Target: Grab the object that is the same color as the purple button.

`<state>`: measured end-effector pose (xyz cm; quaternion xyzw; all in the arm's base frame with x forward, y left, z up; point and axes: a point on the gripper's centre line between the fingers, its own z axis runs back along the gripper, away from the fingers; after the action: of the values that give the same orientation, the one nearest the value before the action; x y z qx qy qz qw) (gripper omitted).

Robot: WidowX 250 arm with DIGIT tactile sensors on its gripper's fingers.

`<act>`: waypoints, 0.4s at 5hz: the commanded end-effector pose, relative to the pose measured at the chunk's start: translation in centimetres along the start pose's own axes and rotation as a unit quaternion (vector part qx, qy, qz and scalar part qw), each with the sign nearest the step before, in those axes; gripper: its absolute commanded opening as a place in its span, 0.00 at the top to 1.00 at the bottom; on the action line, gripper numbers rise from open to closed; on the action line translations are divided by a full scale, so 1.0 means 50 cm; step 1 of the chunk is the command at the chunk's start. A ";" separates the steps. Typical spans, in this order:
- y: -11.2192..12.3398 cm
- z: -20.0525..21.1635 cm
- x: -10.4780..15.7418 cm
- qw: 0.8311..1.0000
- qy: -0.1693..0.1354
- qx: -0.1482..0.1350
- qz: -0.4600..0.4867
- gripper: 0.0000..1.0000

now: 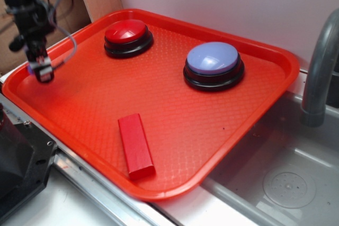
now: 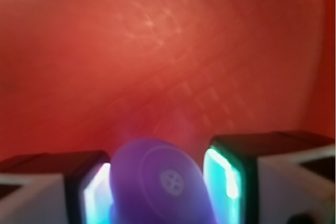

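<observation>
Since the purple object (image 2: 157, 182) sits right between the fingers of the gripper (image 1: 43, 72), over the red tray (image 1: 175, 115) near its left rim, the jaws look clamped on it. It's tiny, looks light, smooth and probably slippery, so I'd squeeze across its rounded middle.

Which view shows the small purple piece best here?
The wrist view: the purple piece fills the space between the gripper fingers, close though blurred. The exterior view shows only a purple sliver at the gripper tip over the red tray.
</observation>
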<state>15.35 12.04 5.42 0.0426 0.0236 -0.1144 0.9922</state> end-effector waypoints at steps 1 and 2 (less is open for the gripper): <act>-0.099 0.242 0.088 0.995 -0.079 -0.002 0.059 1.00; -0.131 0.334 0.126 0.996 -0.084 -0.015 0.038 1.00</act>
<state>19.72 2.64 19.29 0.0126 -0.0389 -0.0746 0.9964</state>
